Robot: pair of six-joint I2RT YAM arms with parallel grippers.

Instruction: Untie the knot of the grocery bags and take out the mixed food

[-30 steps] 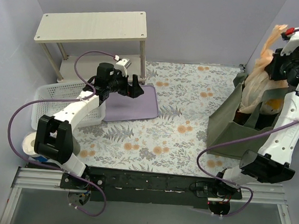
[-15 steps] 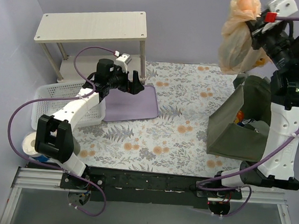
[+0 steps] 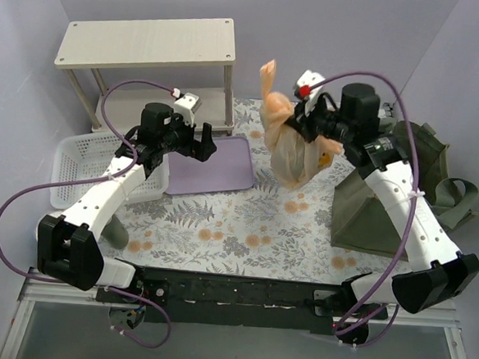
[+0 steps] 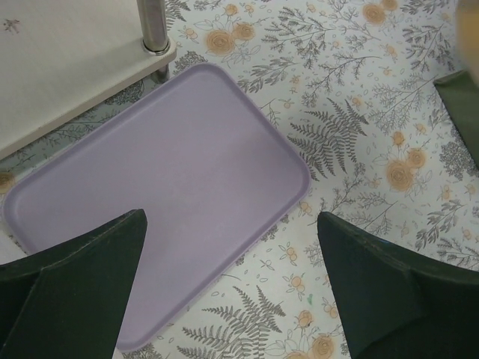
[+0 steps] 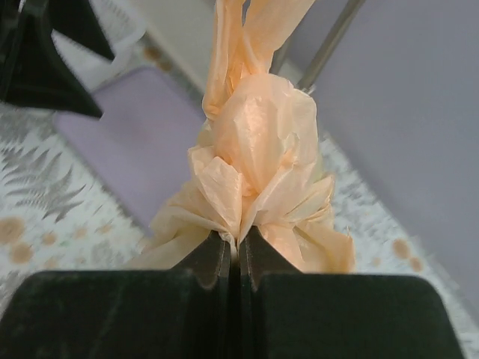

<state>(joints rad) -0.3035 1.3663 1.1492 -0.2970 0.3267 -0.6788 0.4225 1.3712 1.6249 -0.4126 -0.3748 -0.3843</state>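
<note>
My right arm rises from its base at the lower right and bends over the green tote (image 3: 387, 190), with its wrist turned toward the middle of the frame. The right gripper (image 5: 239, 243) is pinched tight on the gathered neck of the plastic bag (image 3: 295, 155), just under the knot (image 5: 258, 131). The bag hangs in the upper middle of the overhead view, with the handle tails sticking up above the knot. I cannot tell whether its bottom touches the cloth.

My left arm stretches from the lower left toward centre-left. The left gripper (image 4: 230, 221) is spread wide and holds nothing, poised over the lilac tray (image 4: 165, 187).

A flowered tablecloth (image 3: 253, 221) covers the table. A white basket (image 3: 81, 156) sits at the left edge, a pale shelf (image 3: 150, 42) stands at the upper left, and lilac walls close in the back and sides.
</note>
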